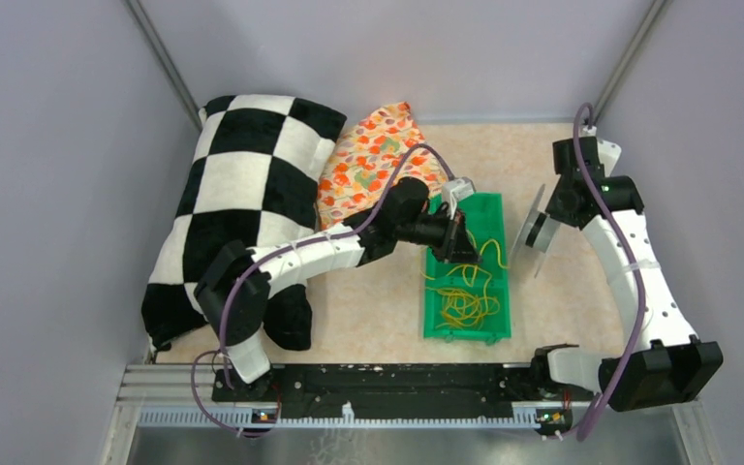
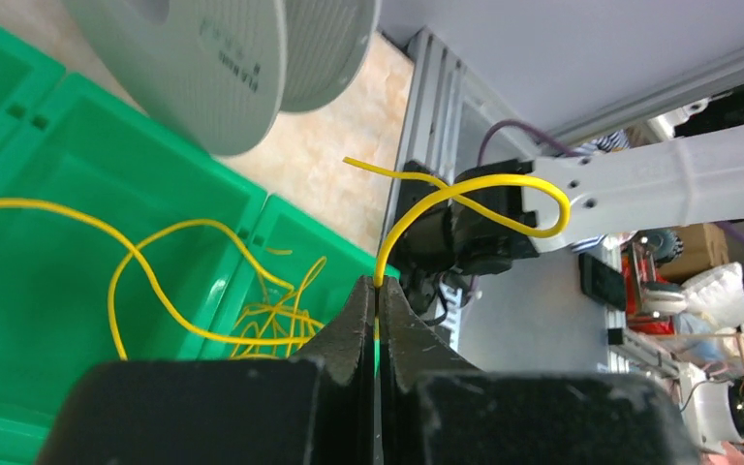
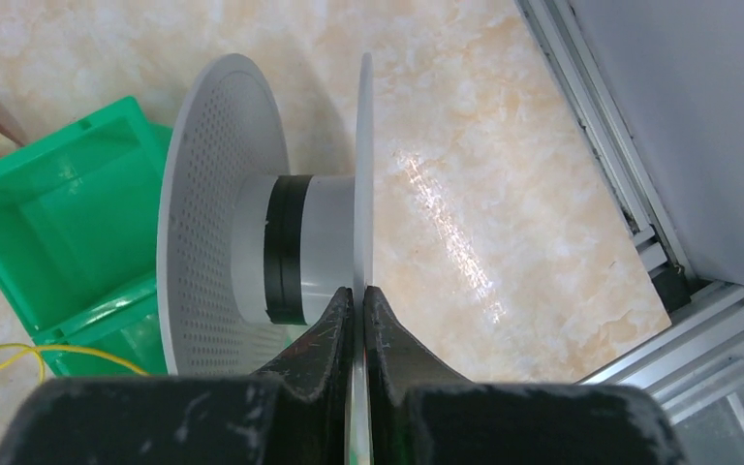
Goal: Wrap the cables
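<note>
Thin yellow cables (image 1: pixel 465 302) lie in loose loops in a green tray (image 1: pixel 496 218). My left gripper (image 1: pixel 465 235) hovers over the tray's middle and is shut on one yellow cable (image 2: pixel 465 191), whose free end curls up past the fingertips (image 2: pixel 356 308). More cable loops show in the tray (image 2: pixel 145 276). My right gripper (image 1: pixel 542 231) is shut on the thin flange (image 3: pixel 362 174) of a grey spool (image 3: pixel 223 232), held upright just right of the tray. The spool (image 2: pixel 194 58) also shows in the left wrist view. The tray's corner (image 3: pixel 48 208) and a cable end (image 3: pixel 29 354) show in the right wrist view.
A black-and-white checkered cushion (image 1: pixel 237 184) and an orange patterned cloth (image 1: pixel 373 155) lie at the back left. The table is beige marble (image 1: pixel 562 310). Grey walls enclose the cell, with an aluminium rail (image 1: pixel 349 412) at the near edge.
</note>
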Tool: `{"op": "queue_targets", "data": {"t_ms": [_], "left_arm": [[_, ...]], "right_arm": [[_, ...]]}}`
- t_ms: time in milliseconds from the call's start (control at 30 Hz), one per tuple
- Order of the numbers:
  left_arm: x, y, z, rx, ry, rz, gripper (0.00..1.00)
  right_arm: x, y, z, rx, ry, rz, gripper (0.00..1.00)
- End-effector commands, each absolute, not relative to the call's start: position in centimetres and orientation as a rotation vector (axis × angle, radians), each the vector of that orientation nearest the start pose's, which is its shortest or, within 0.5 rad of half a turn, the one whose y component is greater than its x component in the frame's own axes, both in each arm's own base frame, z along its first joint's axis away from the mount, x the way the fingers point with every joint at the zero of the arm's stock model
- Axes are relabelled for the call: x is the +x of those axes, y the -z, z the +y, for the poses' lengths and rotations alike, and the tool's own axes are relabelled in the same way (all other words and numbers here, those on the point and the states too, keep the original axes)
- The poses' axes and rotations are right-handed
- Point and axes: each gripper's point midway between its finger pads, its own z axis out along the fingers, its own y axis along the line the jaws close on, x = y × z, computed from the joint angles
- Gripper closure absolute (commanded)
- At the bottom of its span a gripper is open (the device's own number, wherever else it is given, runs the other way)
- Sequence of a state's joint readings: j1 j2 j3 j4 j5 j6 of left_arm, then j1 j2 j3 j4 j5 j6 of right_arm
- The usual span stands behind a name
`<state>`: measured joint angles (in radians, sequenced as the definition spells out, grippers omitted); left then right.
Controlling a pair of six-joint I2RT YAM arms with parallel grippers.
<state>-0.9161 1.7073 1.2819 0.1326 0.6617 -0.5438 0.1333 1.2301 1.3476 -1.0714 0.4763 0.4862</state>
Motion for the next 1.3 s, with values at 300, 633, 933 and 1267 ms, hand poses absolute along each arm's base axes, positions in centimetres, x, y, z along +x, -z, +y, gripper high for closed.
{"op": "queue_targets", "data": {"t_ms": [300, 633, 933, 1267], "left_arm": [[16.6, -21.4, -48.2, 1.197, 1.48, 1.818, 1.0], [17.5, -23.1, -49.7, 1.256, 1.458, 1.838, 0.53], [19.3, -29.5, -49.0, 1.241, 1.341, 1.736, 0.42], [26.4, -36.7, -35.9, 0.835, 1.044, 1.814, 0.31]], "right_arm": [[25.9, -26.2, -6.1, 0.672, 0.347, 2.193, 1.0], [25.5, -28.8, -5.9, 0.635, 0.315, 2.16, 1.0], [25.2, -34.7, -5.6, 0.577, 0.259, 2.057, 1.0], [28.1, -40.4, 4.4, 0.363, -0.043, 2.012, 1.0]]}}
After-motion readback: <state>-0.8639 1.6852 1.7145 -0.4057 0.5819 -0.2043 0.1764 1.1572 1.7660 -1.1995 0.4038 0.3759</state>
